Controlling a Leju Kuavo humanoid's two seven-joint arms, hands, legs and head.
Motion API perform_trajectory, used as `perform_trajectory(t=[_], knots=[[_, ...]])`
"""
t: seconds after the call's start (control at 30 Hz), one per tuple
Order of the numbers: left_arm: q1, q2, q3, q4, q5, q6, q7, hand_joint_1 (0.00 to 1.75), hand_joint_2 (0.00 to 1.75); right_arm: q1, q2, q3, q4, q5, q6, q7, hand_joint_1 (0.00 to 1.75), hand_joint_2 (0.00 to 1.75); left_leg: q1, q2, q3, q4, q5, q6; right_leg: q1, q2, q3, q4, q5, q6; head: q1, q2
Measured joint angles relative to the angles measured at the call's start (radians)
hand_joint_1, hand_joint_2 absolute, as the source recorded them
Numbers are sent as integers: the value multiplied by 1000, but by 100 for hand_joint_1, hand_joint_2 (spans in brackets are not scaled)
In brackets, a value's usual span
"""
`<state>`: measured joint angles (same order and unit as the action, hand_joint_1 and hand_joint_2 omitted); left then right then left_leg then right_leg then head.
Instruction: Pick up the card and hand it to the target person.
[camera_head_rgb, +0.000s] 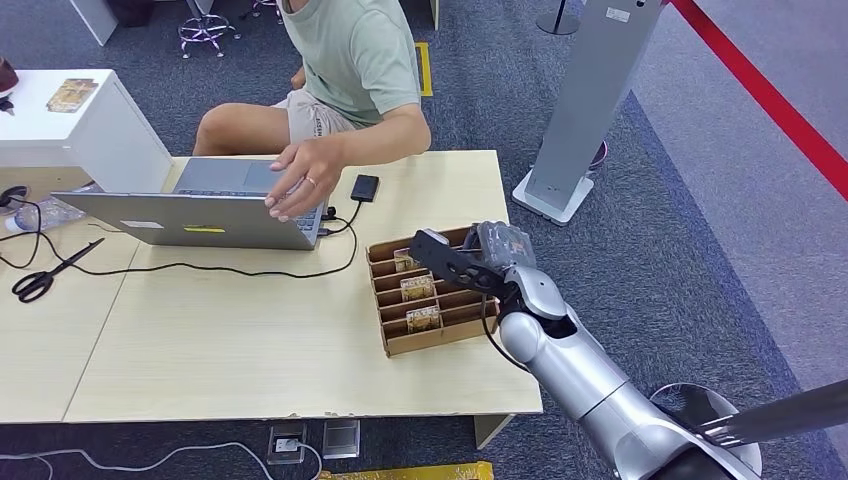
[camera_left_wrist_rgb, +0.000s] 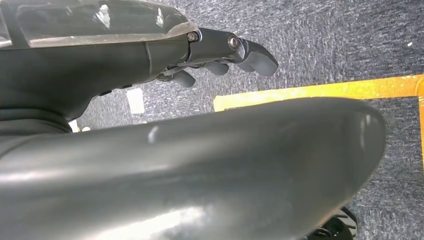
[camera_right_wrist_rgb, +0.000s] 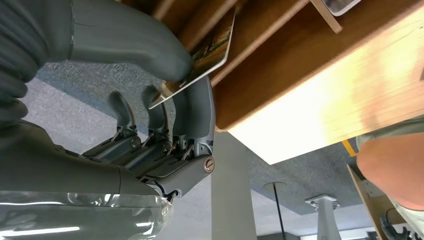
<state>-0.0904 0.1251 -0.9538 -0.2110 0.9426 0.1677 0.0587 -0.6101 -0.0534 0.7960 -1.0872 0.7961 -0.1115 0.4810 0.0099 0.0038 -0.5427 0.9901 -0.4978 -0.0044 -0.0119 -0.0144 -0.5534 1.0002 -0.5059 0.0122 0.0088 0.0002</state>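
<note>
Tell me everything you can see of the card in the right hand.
The card is thin, flat and pale-edged with rounded corners, its face printed in brown and gold. The right hand pinches its near end between thumb and a finger. Its far end sits in a slot of the brown cardboard box, so it is not yet lifted out. In the head view the hand hides it; similar cards stand in other slots. The print's detail is too blurred to read.

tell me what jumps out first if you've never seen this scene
The robot's right hand reaches into the cardboard card rack near the table's right end; the right wrist view shows its thumb and a finger pinching a card. Across the table, a seated person stretches a hand over an open laptop.
</note>
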Motion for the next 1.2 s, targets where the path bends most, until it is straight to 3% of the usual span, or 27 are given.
perform_trajectory(t=[0.07, 0.6, 0.97, 1.2], knots=[[0, 0, -2, 0, -1, -1, 0, 0, 0, 0, 0, -1, 0, 0, 0, 0, 169, 175, 0, 0, 0, 0, 0, 0, 0, 0, 0, 0, 0, 0, 0, 0], [0, 0, -11, 0, -2, 0, -4, 0, 0, 17, -8, -11, -29, 12, -25, -1, 169, 175, 0, 0, 0, 0, 0, 0, 0, 0, 0, 0, 0, 0, 0, 0], [1, 0, -12, 0, 19, 11, -2, 0, 0, 79, -65, -70, -313, 70, -57, 22, 169, 175, 0, 0, 0, 0, 0, 0, 0, 0, 0, 0, 0, 0, 0, 0], [0, 0, -14, 0, 22, 12, -7, 0, 0, 77, -83, -93, -432, 42, -55, -11, 169, 175, 0, 0, 0, 0, 0, 0, 0, 0, 0, 0, 0, 0, -1, 0]])
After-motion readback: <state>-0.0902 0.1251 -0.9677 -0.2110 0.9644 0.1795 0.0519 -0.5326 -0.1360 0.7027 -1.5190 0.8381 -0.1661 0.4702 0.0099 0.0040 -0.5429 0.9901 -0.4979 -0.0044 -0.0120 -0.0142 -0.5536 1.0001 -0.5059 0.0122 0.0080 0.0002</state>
